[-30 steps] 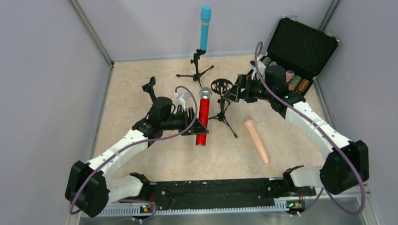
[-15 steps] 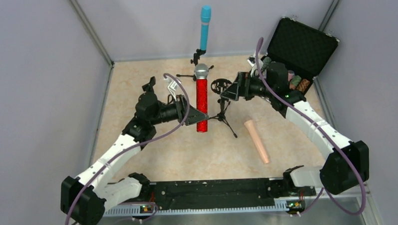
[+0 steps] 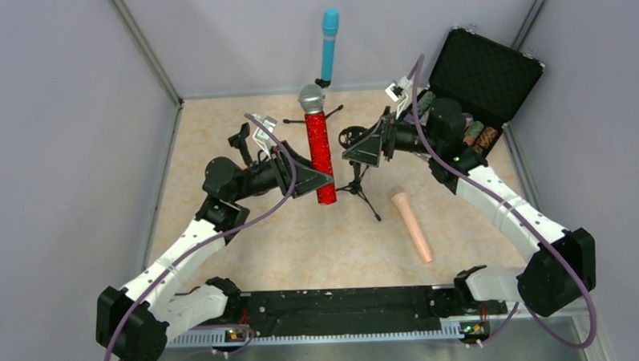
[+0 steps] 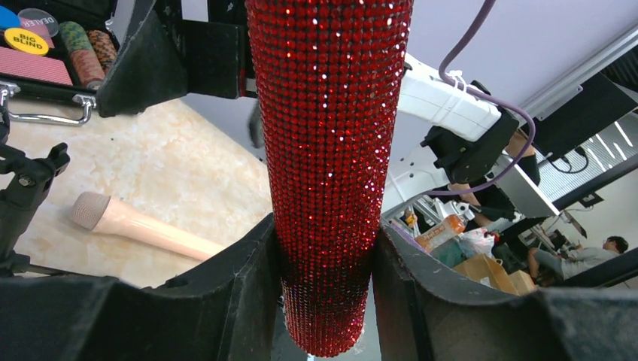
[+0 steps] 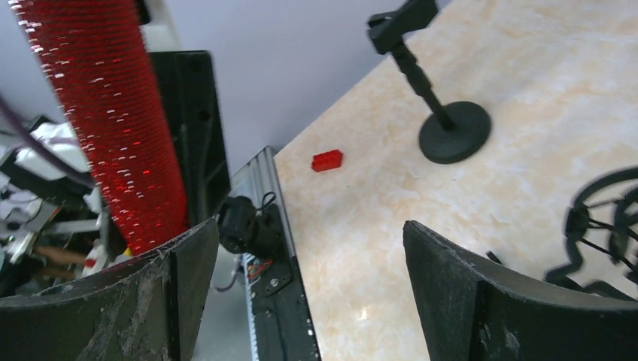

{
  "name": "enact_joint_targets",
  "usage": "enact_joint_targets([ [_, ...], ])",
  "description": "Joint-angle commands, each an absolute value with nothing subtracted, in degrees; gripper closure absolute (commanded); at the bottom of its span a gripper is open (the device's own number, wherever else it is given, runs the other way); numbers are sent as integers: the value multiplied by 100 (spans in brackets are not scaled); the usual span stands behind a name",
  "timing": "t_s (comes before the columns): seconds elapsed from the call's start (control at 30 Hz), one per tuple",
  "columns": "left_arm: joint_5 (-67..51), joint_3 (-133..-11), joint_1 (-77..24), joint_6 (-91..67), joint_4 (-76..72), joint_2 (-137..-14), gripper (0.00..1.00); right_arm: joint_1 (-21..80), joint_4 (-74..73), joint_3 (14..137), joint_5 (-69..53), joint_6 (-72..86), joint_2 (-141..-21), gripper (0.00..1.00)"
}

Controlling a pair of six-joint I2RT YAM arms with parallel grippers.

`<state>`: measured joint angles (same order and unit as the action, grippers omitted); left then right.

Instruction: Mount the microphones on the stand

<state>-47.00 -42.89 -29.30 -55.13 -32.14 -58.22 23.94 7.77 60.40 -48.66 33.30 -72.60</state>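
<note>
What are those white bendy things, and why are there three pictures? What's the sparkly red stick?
Those are two robot arms, each ending in a pincer with two fingers. One picture looks down from above; the other two come from little cameras on each wrist. The left pincer is squeezing the sparkly red microphone, held up above the table. The right pincer is open, holding nothing, next to an empty black stand. A teal microphone already sits on a stand at the back. A peach microphone lies on the table, and an open black case sits at the right.
</note>
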Motion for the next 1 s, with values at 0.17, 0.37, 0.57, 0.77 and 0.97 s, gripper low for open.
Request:
enact_joint_targets([
  [0.17, -4823, -4153, -2909, -5445, -3551, -5595, 100, 2558, 3022, 6103, -5894, 4576, -7227, 11],
  [0.37, -4975, -4095, -2911, -5318, -3360, -5625, 100, 2658, 3270, 6337, -5925, 4927, -7490, 11],
  [0.57, -5091, -4105, -2914, -5226, -3140, -5740, 100, 2958, 3098, 6728, -5853, 5038, -7922, 13],
  [0.77, -5233, -4090, -2917, -5132, -2950, -5898, 100, 3123, 3130, 7071, -5846, 5277, -8297, 19],
  [0.97, -5215, -4058, -2912, -5081, -2840, -6015, 100, 3326, 3075, 7320, -5907, 5377, -8590, 23],
])
